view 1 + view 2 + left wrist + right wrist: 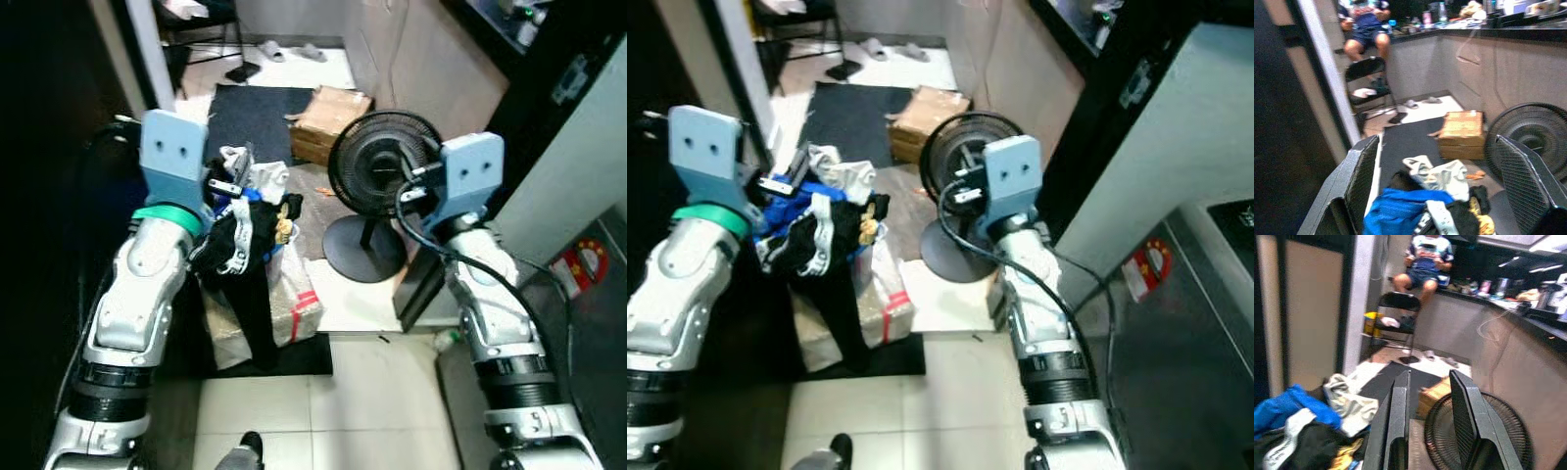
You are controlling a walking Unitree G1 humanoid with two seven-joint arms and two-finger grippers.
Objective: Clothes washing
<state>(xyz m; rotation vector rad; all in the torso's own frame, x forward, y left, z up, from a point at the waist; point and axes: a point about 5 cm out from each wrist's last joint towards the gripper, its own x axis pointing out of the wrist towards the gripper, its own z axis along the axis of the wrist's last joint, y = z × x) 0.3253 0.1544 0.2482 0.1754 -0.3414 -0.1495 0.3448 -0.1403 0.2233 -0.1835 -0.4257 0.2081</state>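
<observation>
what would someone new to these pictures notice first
A heap of clothes in blue, black and white spills over a plastic-wrapped box on the floor, just ahead of the left end effector, whose fingers are spread wide. To its right stands a round black pedestal fan, with the right end effector raised near it. A person sits on a dark counter far behind.

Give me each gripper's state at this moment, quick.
Left gripper: open wide, holding nothing, above the pile of clothes.
Right gripper: open with a narrow gap, holding nothing, near the black fan.
</observation>
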